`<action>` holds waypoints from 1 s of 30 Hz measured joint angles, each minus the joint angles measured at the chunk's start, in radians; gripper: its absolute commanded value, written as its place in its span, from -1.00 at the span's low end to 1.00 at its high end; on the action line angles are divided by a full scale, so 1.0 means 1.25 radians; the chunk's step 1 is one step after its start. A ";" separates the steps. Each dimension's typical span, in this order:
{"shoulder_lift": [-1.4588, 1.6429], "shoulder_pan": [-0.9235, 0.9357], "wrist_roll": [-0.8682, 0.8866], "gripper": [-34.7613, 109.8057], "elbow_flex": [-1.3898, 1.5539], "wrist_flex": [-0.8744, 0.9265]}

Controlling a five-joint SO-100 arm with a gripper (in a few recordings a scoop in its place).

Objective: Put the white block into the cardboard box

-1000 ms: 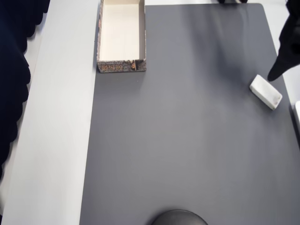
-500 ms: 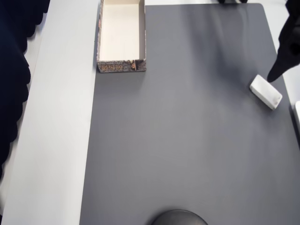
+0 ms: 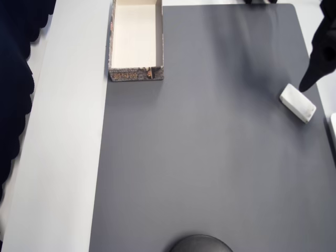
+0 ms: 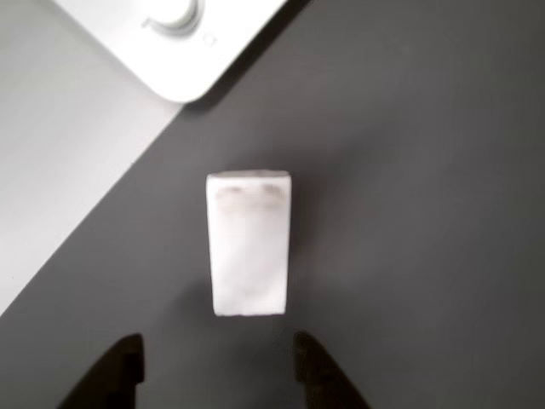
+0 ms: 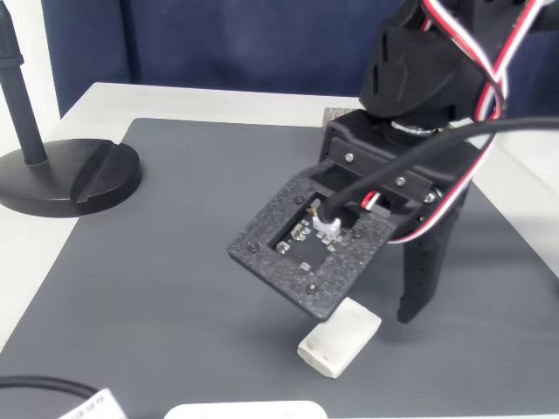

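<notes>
The white block [image 3: 297,103] lies flat on the dark grey mat near its right edge in the overhead view. My gripper [image 3: 311,77] hangs just above and beside it, a dark shape at the right edge. In the wrist view the block [image 4: 249,244] lies lengthwise just ahead of my open gripper [image 4: 220,375], centred on the gap, with both black fingertips [image 4: 126,368] short of its near end. In the fixed view the block [image 5: 341,338] rests below the wrist plate. The cardboard box [image 3: 135,74] stands empty at the mat's top left, far from the block.
A white device with a rounded corner [image 4: 179,34] sits off the mat close to the block, at the right edge [image 3: 333,126] in the overhead view. A black stand base [image 5: 65,175] sits on the mat's far side from the box. A light table strip [image 3: 63,157] borders the mat.
</notes>
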 measured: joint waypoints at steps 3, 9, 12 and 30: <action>0.000 0.000 0.018 -0.10 0.000 0.000; 0.000 0.000 0.052 -0.10 0.000 0.000; 0.000 0.000 0.052 -0.10 0.000 0.000; 0.000 0.010 0.053 -0.11 0.000 -0.023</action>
